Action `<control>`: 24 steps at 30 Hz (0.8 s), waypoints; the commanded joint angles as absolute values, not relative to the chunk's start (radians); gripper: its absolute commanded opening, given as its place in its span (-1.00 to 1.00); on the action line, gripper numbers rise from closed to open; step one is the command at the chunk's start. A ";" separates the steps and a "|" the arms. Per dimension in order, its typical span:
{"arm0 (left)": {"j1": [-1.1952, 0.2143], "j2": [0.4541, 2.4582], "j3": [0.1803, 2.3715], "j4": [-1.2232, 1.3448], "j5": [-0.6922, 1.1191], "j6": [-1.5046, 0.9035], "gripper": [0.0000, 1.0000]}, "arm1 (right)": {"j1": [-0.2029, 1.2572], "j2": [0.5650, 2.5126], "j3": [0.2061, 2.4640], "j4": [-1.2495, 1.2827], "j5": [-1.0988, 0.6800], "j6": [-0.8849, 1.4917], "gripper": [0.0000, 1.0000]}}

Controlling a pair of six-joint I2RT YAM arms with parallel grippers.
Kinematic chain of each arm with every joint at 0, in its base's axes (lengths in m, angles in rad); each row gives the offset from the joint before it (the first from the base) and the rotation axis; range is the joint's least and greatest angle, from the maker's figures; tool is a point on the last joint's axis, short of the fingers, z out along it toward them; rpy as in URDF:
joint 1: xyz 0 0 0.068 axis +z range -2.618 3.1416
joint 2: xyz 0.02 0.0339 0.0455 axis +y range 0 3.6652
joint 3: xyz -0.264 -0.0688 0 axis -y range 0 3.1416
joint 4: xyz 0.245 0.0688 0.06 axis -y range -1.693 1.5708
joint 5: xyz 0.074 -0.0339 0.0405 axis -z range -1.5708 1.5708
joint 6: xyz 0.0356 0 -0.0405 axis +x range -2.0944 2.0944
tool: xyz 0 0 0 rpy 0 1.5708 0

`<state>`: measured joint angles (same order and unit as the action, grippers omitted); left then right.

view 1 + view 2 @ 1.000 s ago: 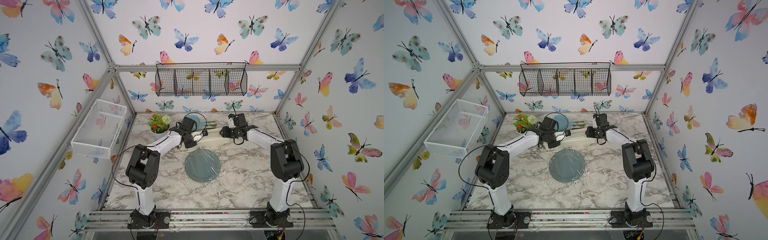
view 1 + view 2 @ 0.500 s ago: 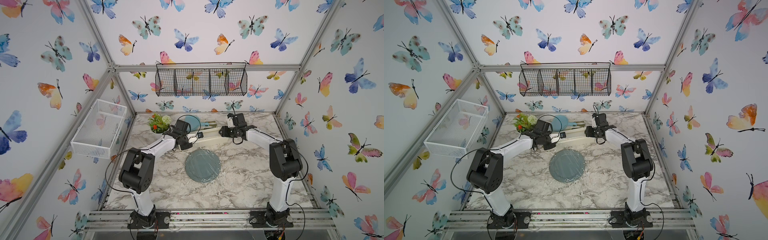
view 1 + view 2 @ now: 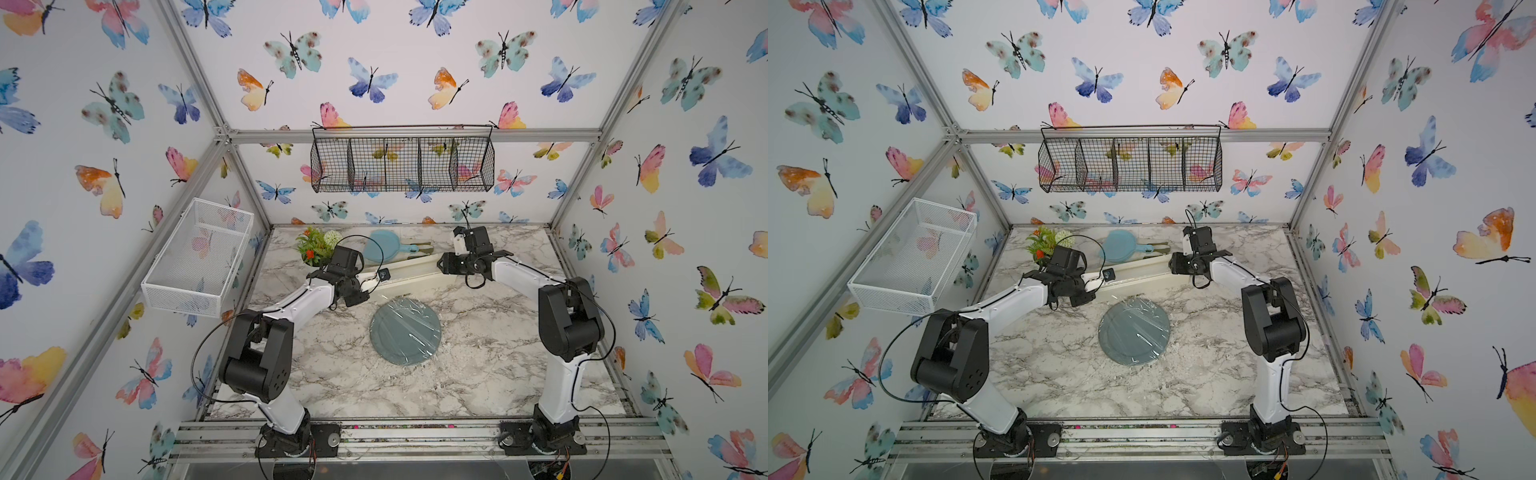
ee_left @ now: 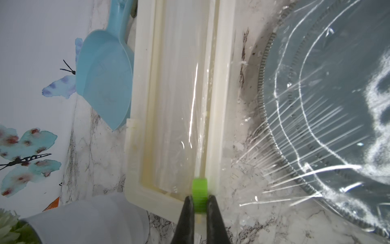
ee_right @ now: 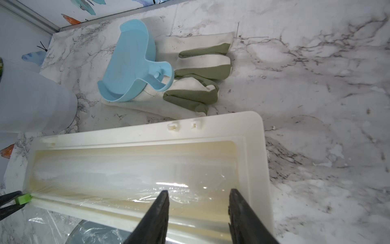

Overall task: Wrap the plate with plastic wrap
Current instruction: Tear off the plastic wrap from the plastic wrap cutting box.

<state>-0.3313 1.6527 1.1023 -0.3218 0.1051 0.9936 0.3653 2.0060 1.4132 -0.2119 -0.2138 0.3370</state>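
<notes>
The slate grey-blue plate (image 3: 405,332) (image 3: 1133,332) lies mid-table under wrinkled plastic wrap (image 4: 316,131) that runs back to the long cream box (image 3: 415,271) (image 3: 1138,268) just behind it. My left gripper (image 4: 199,200) (image 3: 384,274) is shut on the green slider (image 4: 199,189) at the box's left end. My right gripper (image 5: 198,193) (image 3: 441,264) hovers open over the box's right end (image 5: 249,147), its jaws apart above the roll. The slider (image 5: 23,199) and a sliver of the plate (image 5: 101,234) also show in the right wrist view.
Behind the box lie a light-blue handled dish (image 3: 380,246) (image 5: 130,63) and a white-and-olive glove (image 5: 200,69). A potted plant (image 3: 318,245) stands at the back left. A white mesh basket (image 3: 199,257) hangs on the left wall, a black wire basket (image 3: 401,164) on the back wall.
My left gripper has slid leftwards along the box with the green slider, and its arm has stretched out lower. The right arm has hardly moved.
</notes>
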 commanded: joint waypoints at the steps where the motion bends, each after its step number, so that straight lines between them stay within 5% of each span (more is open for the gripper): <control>1: -0.265 1.623 1.030 -0.484 -0.048 1.025 -1.00 | 0.292 2.160 1.313 -0.483 -0.007 0.324 -0.01; 11: -0.303 1.657 1.060 -0.479 -0.055 0.988 -1.00 | 0.290 2.150 1.307 -0.466 -0.024 0.321 -0.01; 16: -0.389 1.749 1.144 -0.468 -0.162 0.882 -0.70 | 0.290 2.079 1.331 -0.456 -0.089 0.310 0.01; 24: -0.417 1.835 1.288 -0.549 -0.218 0.712 -0.60 | 0.290 1.938 1.380 -0.513 -0.171 0.270 0.09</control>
<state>-0.4324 1.7969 1.2991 -0.4072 -0.1417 0.7986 0.3241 1.9526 1.4269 -0.2897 -0.2302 0.2920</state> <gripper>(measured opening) 0.195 0.540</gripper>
